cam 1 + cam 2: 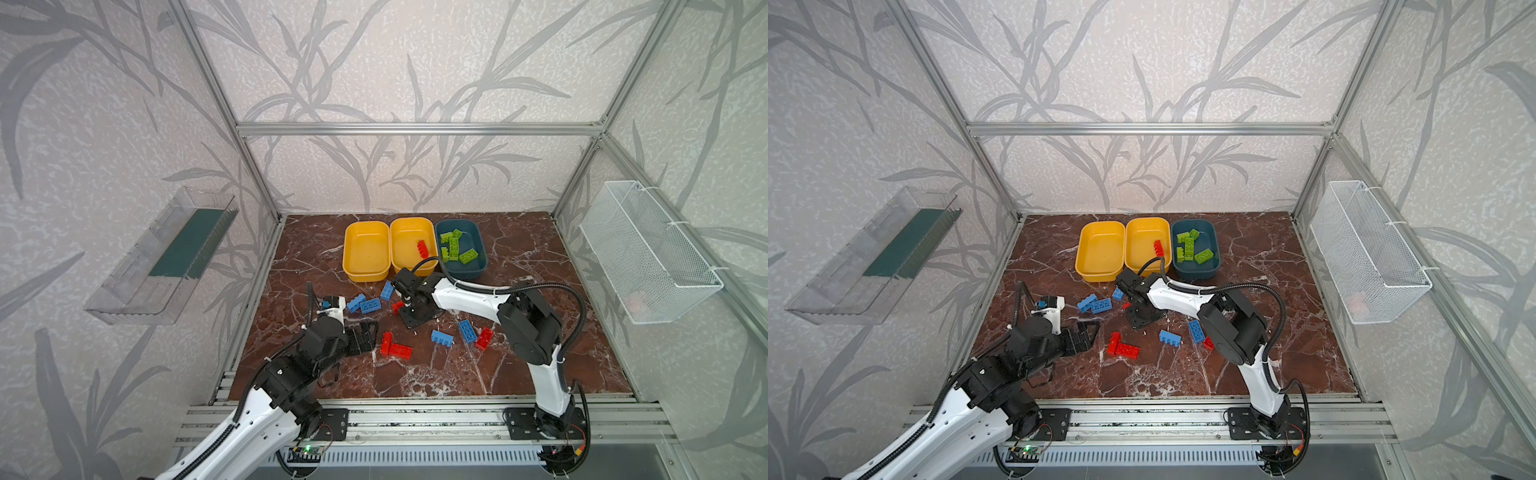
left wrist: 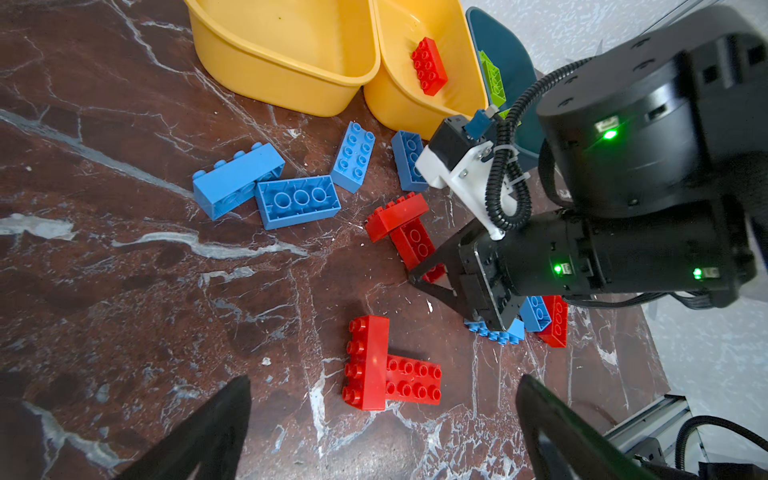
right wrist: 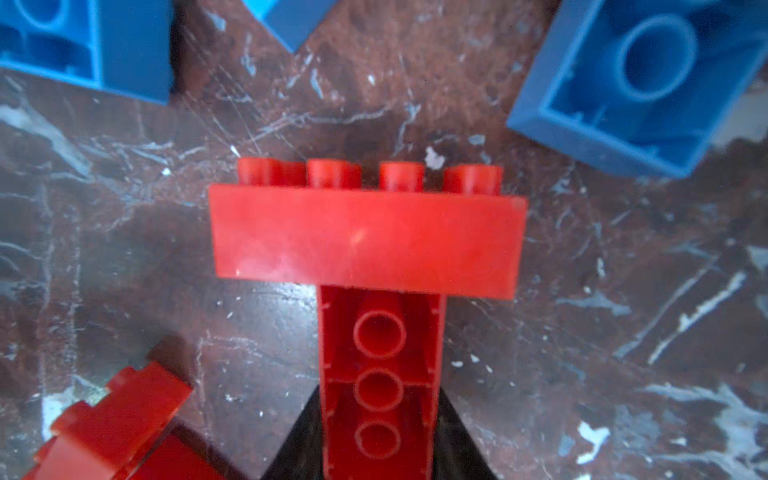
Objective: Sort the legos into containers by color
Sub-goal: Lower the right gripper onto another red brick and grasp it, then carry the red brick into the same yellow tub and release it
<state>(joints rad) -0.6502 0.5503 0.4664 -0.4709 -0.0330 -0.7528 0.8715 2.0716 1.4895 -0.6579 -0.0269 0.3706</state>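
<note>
My right gripper (image 2: pixel 430 276) is down at the marbled brown tabletop (image 1: pixel 540 266), near its middle and just in front of the tubs. Its jaws are pressed in against the long sides of an upside-down red brick (image 3: pixel 380 374). That brick lies studs down, so my right wrist camera looks into its hollow underside, with three round tubes in a row. Across its far end, touching it, a second red brick (image 3: pixel 365 241) lies on its side, glossy flat wall up and four studs pointing away; the two make a T

My left gripper (image 1: pixel 370 337) hangs spread wide with nothing between its fingers, well above the left front of the table. Down beside it lie a pair of red bricks (image 2: pixel 390 374), also in a T, one on its side and one studs up

Along the back three tubs stand side by side. The left yellow tub (image 1: pixel 365 249) is bare, the middle yellow tub (image 1: pixel 405 243) has a single red brick (image 1: pixel 422 248) in it, and the dark teal tub (image 1: pixel 478 259) has the lime green bricks (image 1: pixel 455 245) heaped in it

A cluster of bright blue bricks (image 2: pixel 297 201) lies loose left of my right gripper, some showing their hollow undersides. Two more blue bricks (image 1: pixel 468 331) and a lone red brick (image 1: pixel 484 338) lie under my right arm
</note>
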